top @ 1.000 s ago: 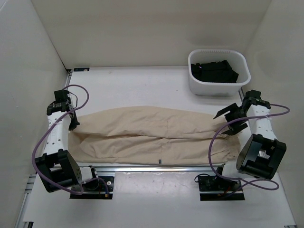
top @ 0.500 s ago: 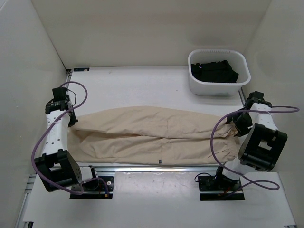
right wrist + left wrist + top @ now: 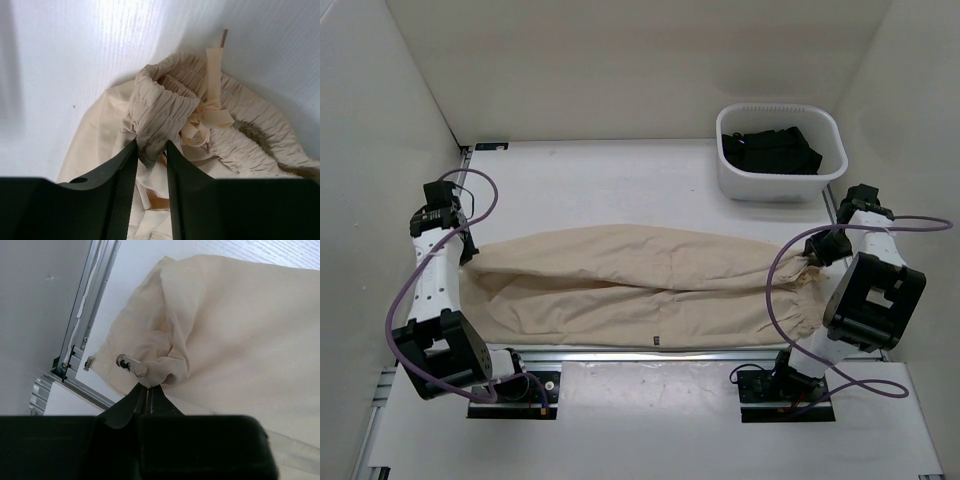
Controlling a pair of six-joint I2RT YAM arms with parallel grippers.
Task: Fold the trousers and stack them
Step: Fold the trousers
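Right wrist | right fingers (image 3: 117, 200) clamping trousers (image 3: 165, 112) waistband | left fingers (image 3: 125, 407) pinching leg end

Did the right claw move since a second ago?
Yes. The right gripper closed on the trousers at their waistband, its wrist edging slightly nearer the white bin.

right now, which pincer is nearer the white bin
Right. The right pincer grips the trousers close in front of the white bin; the left pincer holds the far leg hems.
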